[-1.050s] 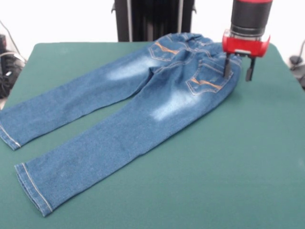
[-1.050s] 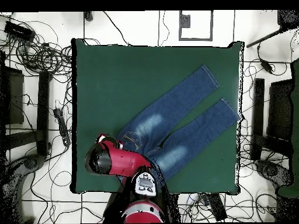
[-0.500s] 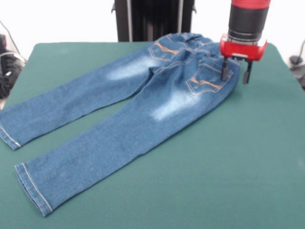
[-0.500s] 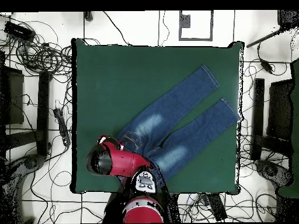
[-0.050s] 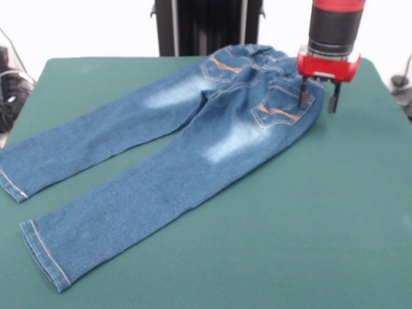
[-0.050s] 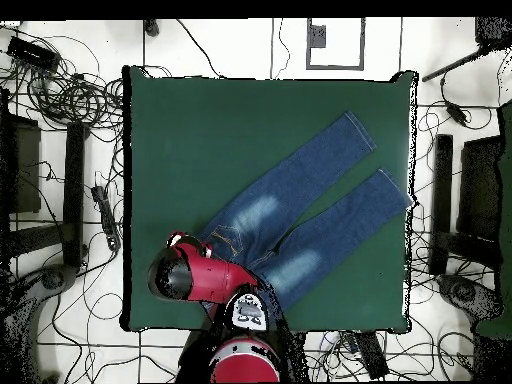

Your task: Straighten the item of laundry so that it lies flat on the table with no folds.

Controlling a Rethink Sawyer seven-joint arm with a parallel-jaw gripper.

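Overhead view hides the gripper (image 5: 317, 98) under the red arm (image 6: 205, 278); front view shows its fingers (image 5: 303, 94) parted, empty, over the waist of faded blue jeans (image 5: 161, 148) spread flat across the green surface (image 5: 309, 219).

A small pair of blue denim jeans (image 5: 174, 148) lies back-side up on the green desk (image 5: 309, 212), waistband toward the far edge, both legs spread apart and running toward the near left. Faded whitish patches mark the seat and thighs; orange stitching shows on both back pockets. The left leg's hem reaches the desk's left edge. The red and black gripper (image 5: 318, 100) hangs at the waistband's right corner, its jaws parted, one finger over the denim, the other over bare cloth.
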